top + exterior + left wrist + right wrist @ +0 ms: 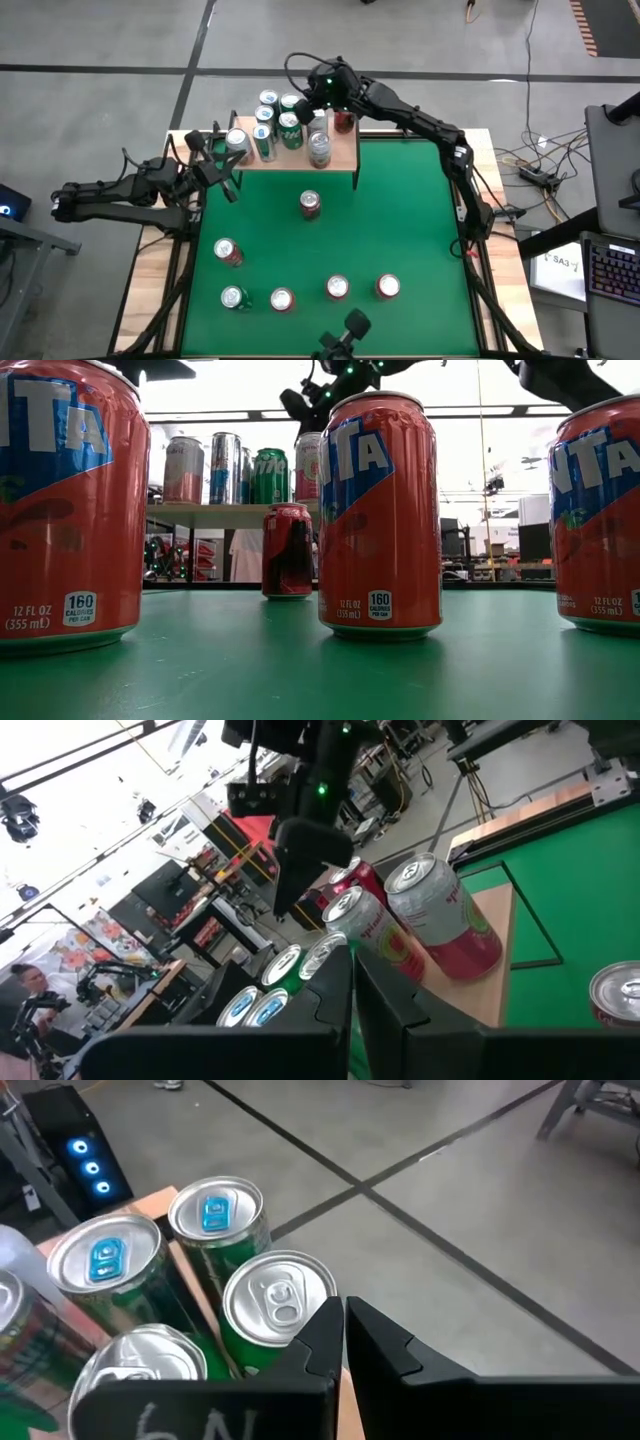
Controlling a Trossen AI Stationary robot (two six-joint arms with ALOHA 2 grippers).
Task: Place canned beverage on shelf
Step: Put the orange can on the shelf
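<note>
The light-wood shelf [340, 155] stands on thin black legs at the table's far edge, left of its middle. Several cans stand upright on it: green ones [290, 128], silver ones [319, 148] and a red one [345, 121]. My right gripper [308, 105] is shut and empty. It hovers over the shelf's far side, just above a green can [275, 1295]. My left gripper [215, 165] is shut and empty. It is beside the shelf's left end and points along the shelf at the cans [440, 910].
Several red cans stand upright on the green table [420, 220]. One [310, 204] is just in front of the shelf, one [228, 252] is at the left, and several [337, 288] stand in a row near the front edge. There is free room on the right half.
</note>
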